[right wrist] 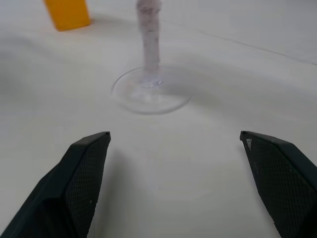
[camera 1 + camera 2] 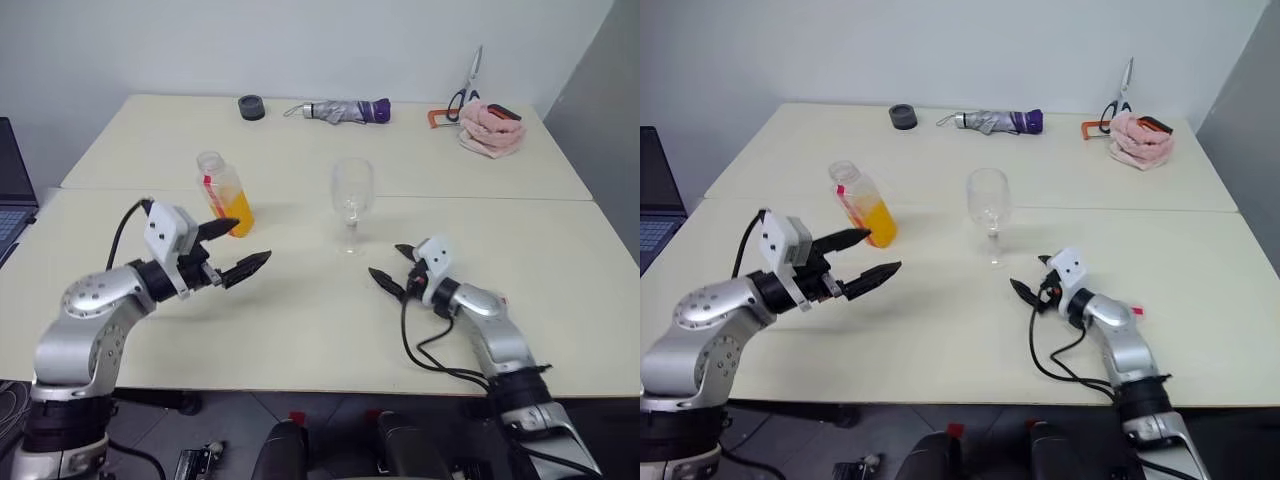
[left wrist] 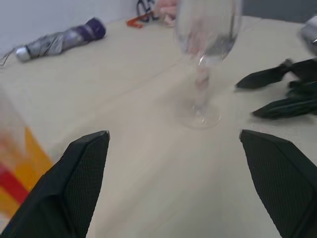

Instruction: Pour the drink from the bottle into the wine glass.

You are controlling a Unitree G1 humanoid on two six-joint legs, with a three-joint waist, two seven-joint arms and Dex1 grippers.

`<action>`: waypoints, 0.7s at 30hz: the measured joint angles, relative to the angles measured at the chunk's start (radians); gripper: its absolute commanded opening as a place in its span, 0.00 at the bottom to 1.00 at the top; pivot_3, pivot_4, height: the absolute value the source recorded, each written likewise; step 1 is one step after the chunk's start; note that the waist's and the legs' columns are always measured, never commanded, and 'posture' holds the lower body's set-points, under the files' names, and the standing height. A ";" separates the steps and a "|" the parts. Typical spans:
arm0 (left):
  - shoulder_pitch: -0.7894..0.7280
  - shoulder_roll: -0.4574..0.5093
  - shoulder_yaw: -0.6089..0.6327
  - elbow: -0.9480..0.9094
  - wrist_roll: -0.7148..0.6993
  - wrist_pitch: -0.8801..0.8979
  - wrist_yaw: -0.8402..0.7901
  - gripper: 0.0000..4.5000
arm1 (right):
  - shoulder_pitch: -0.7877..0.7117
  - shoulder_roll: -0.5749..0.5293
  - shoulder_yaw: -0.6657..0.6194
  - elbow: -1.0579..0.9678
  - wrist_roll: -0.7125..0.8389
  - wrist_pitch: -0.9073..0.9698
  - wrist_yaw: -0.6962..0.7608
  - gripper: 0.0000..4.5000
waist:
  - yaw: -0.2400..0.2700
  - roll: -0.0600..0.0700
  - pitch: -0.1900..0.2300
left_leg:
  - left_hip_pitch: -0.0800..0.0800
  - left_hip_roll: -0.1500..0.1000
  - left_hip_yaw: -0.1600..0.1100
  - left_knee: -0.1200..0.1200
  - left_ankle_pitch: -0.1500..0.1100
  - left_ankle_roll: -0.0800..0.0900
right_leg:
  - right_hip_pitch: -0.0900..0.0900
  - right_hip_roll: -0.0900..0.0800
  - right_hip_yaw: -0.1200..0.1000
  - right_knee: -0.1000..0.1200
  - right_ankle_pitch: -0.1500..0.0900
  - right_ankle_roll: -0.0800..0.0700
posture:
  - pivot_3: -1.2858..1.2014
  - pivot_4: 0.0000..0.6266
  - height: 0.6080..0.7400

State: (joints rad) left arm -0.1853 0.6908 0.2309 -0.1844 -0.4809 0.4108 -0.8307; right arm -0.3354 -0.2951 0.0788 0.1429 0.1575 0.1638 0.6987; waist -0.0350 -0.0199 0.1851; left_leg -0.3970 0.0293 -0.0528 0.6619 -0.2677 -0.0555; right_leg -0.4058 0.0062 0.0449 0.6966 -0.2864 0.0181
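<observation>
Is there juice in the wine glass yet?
No, the wine glass looks clear and empty, while the orange drink sits in the bottle standing on the table.

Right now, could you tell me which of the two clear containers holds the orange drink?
The bottle beside the left gripper; the wine glass stands empty.

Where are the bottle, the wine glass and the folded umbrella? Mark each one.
bottle (image 2: pixel 232 205), left eye view, on the orange lower body.
wine glass (image 2: pixel 352 186), left eye view, on the bowl.
folded umbrella (image 2: pixel 340 111), left eye view, on the grey canopy.
</observation>
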 measured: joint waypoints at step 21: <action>-0.169 -0.088 0.055 0.473 0.164 -0.267 0.232 1.00 | 0.128 -0.196 0.018 -0.652 0.262 0.391 0.055 0.99 | 0.005 -0.001 0.000 | 0.000 -0.001 -0.002 0.001 0.000 0.000 | 0.001 0.000 -0.002 0.000 0.000 0.000 | 0.52 0.24 1.00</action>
State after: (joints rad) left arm -0.3540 0.6032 0.2856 0.2890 -0.3174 0.1442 -0.5989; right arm -0.2071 -0.4909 0.0967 -0.5088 0.4196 0.5549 0.7539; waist -0.0305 -0.0205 0.1848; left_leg -0.3974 0.0287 -0.0546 0.6625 -0.2676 -0.0556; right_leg -0.4053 0.0067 0.0428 0.6965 -0.2866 0.0182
